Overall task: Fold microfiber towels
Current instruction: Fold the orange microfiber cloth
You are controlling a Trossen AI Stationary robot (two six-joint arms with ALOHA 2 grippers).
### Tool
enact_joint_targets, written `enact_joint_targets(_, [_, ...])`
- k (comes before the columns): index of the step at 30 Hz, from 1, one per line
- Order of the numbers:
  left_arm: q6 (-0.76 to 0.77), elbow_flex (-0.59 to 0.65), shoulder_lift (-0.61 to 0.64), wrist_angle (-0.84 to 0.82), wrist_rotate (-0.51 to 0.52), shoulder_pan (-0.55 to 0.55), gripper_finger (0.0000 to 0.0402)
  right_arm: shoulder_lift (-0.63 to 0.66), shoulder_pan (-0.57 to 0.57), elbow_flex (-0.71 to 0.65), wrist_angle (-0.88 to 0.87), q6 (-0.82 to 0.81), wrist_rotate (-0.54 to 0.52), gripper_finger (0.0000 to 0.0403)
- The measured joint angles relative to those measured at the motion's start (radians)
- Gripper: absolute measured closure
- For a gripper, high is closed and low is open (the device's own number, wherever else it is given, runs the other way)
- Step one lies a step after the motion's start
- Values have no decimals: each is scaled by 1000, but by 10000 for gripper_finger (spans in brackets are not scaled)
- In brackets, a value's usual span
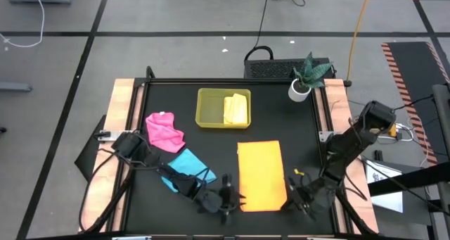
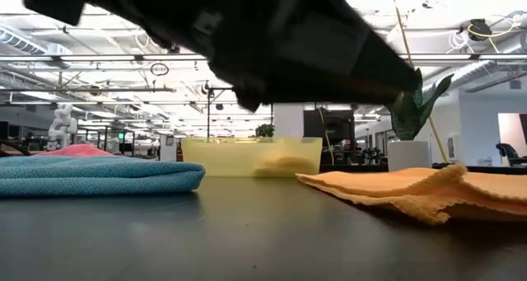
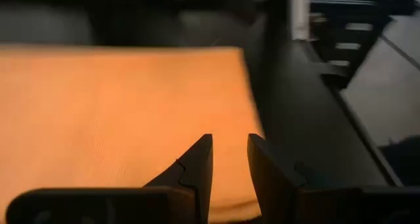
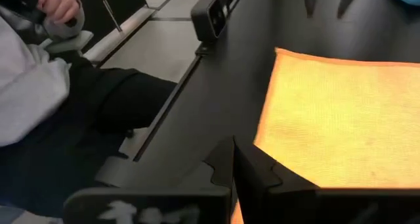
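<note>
Black table (image 1: pixel 295 127), orange towel (image 1: pixel 261 174) lengthwise front-to-back

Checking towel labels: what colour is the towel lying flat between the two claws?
Orange towel; the high view shows it best.

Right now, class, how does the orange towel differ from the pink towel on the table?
The orange towel lies flat as a neat rectangle; the pink towel sits crumpled in a heap. The orange towel lies between both grippers near the front edge; the pink towel lies farther back on the left, beside the blue towel. Both rest on the black tabletop.
</note>
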State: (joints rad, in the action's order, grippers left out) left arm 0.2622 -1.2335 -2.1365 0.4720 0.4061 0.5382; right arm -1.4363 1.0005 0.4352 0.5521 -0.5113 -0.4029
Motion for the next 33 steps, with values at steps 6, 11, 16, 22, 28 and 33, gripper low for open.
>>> enact_joint_targets(6, [-391, -24, 0, 39, -25, 46, 296, -67, 69, 36, 48, 1, -94, 403])
enact_joint_targets(11, [-393, -150, 2, -223, -35, 65, 247, -68, 76, 45, 62, 2, -99, 403])
enact_joint_targets(16, [-379, -277, -48, -470, -35, 61, 187, -68, 73, 45, 65, 4, -114, 403])
enact_joint_targets(22, [-414, -377, -133, -593, -46, 40, 171, -68, 73, 45, 64, 8, -129, 403])
enact_joint_targets(28, [-387, -393, -149, -657, -56, 14, 210, -68, 74, 45, 57, 4, -125, 403])
enact_joint_targets(33, [-357, -393, -150, -678, -61, -1, 264, -68, 74, 45, 57, 4, -125, 403])
